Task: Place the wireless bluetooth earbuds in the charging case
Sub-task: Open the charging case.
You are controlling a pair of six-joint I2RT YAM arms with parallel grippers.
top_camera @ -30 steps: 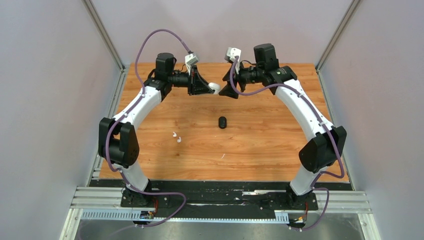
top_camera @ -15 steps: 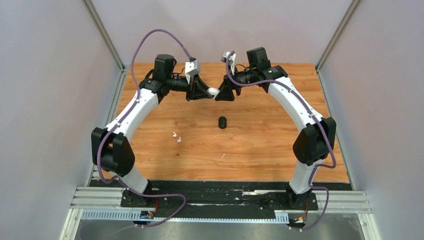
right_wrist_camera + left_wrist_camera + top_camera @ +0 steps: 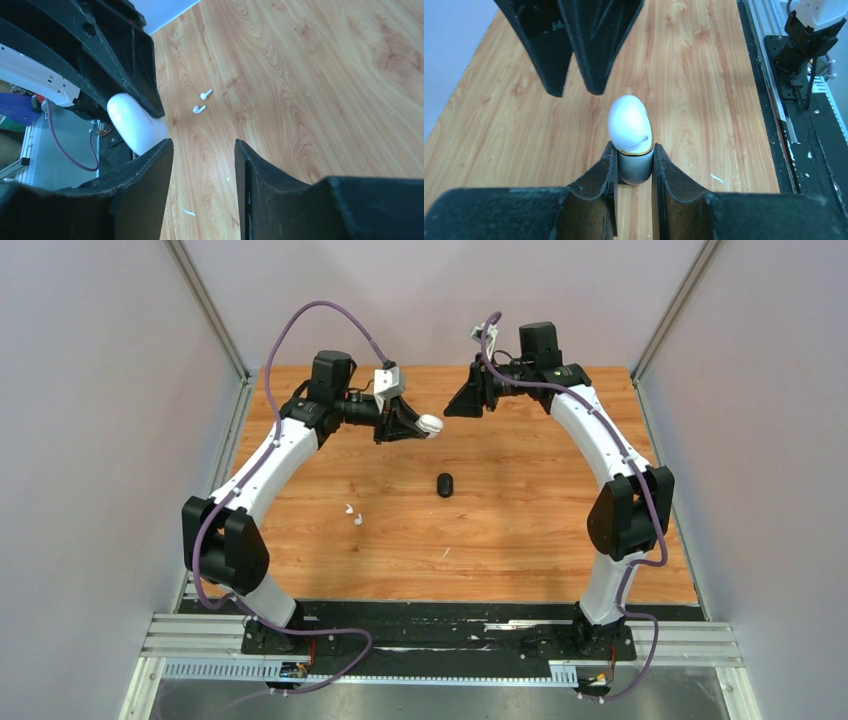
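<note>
White and glossy, the case (image 3: 629, 122) pinched at its base in your left gripper (image 3: 634, 152) looks light and slippery; your right gripper (image 3: 203, 150) hangs spread and empty, and the tiny white earbuds (image 3: 205, 93) lying on the bench (image 3: 540, 530) are best nipped by their stems

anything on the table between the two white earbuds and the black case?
Nothing. The top view shows only bare tabletop between the white earbuds and the black case.
</note>
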